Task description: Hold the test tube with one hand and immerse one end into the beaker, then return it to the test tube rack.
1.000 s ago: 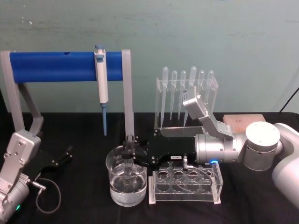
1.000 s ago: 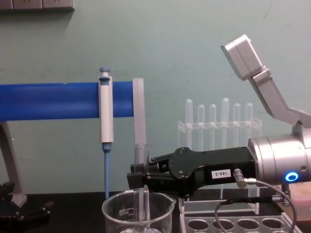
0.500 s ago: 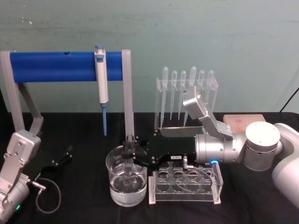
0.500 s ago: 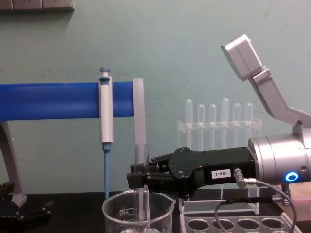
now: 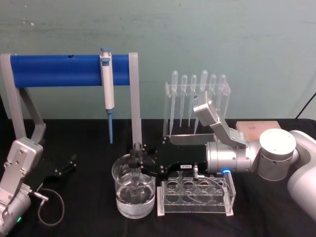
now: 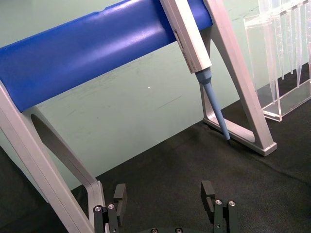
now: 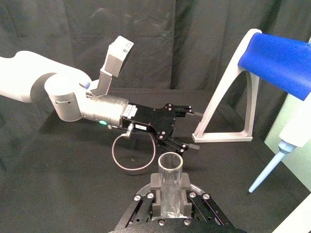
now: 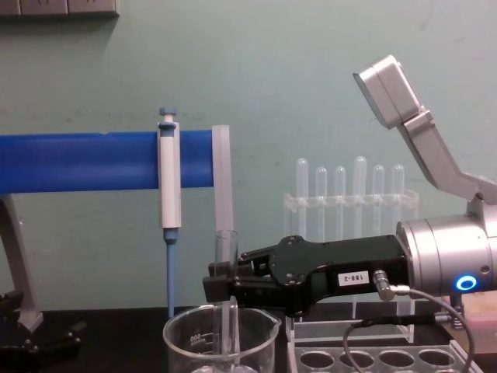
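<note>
A black tabletop (image 5: 89, 143) stands before a pale green wall (image 5: 207, 29). On it is the beaker (image 5: 132, 197), partly filled with clear liquid. The right arm reaches in level from the right of the beaker. The right end effector (image 8: 223, 284) is just above the beaker's rim, and its fingers are closed tightly on the tube (image 8: 226, 247). The tube is upright, with its open top above the fingers and its lower part down inside the beaker. The left end effector (image 6: 165, 193) lies low, well to the left of the beaker, with its fingers wide apart and nothing between them. The rack (image 5: 195, 196) is just right of the beaker, under the right arm. Behind the beaker, a blue stand (image 5: 59, 70) carries a pipettor (image 5: 106, 84). Behind and to the right of the beaker, pipettes (image 5: 197, 94) hang in a clear holder.
</note>
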